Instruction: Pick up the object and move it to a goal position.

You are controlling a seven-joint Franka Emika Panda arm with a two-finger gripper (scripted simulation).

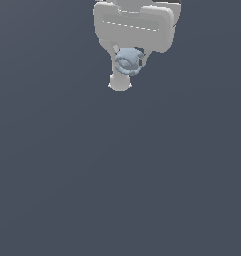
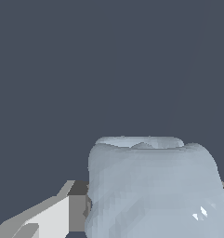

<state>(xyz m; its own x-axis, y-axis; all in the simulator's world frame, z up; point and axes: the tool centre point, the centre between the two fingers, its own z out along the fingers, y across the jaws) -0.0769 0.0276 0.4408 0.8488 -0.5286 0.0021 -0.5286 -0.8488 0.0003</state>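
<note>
The white gripper hangs at the top of the exterior view, its fingers pinching the object between them, the arm's base showing below the lump. In the wrist view the pale blue-grey object looms huge, a finger pressed against its side. All around is plain dark grey floor, with nothing near the claw.

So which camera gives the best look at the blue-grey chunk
The wrist view: the blue-grey chunk is big in it, lumpy surface clear. The exterior view shows it small, between the fingers of the gripper.
</note>
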